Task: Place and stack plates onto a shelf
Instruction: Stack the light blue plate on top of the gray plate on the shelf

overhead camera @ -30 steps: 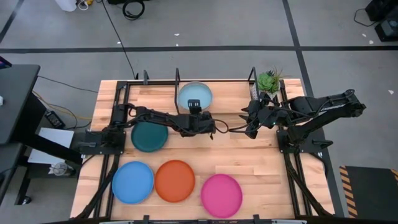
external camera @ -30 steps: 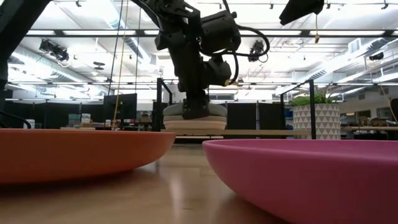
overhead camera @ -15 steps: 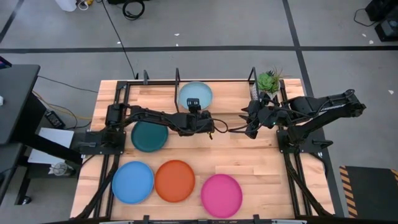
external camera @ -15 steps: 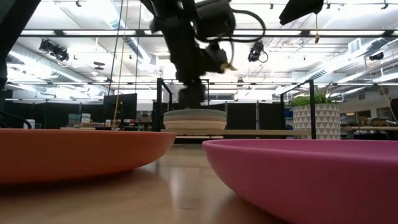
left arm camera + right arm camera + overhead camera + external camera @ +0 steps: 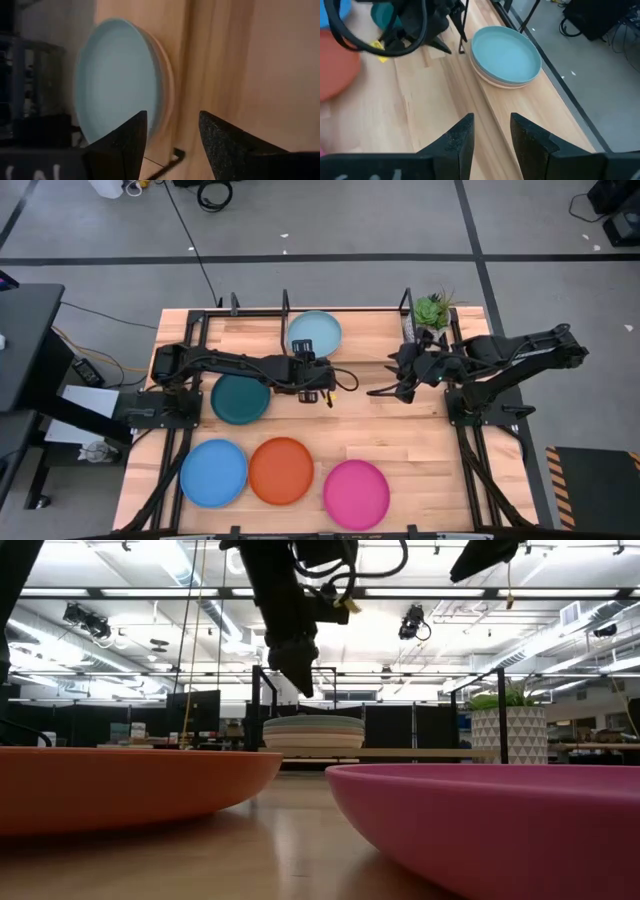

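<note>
— Where are the plates right now?

— I see a stack at the far edge of the table, inside the shelf, with the light teal plate on top. In the right wrist view a cream plate shows beneath its rim. The low view shows more plates in that pile, but I cannot tell their colours there.

— And the rest?

— The dark teal plate lies toward the left edge, about halfway back. Along the near edge sit the blue plate, the orange plate and the pink plate, side by side and apart from each other.

— What are my arms doing?

— My left gripper hangs above bare wood, just nearer than the stack and beside the dark teal plate. Its fingers are spread and carry nothing; the light teal plate lies beyond them. My right gripper waits near the table's middle, pointing toward the left one, jaws apart and empty. The potted plant stands at the far right corner.
</note>
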### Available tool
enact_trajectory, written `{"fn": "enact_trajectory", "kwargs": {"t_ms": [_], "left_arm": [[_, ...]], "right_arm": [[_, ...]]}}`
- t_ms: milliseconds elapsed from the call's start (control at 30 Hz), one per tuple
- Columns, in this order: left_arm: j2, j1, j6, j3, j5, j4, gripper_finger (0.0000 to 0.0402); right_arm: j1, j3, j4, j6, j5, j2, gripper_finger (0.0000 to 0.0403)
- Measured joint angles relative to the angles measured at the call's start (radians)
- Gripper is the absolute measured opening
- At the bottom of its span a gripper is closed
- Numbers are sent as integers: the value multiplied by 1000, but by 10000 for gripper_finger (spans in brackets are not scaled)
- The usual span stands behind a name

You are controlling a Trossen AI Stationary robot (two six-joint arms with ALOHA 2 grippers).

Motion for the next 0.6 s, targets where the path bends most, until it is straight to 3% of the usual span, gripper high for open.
{"fn": "enact_trajectory", "kwargs": {"t_ms": [167,333,600], "left_arm": [[1,-16,-34,-4,49,34,188],[-5,-13,35,-126,49,306,188],[-7,48,189,-301,-107,725,188]], "right_arm": [[0,-48,26,-50,-2,0,133],[-1,-62,31,-80,11,0,133],[-1,-62,32,-104,18,-17,133]]}}
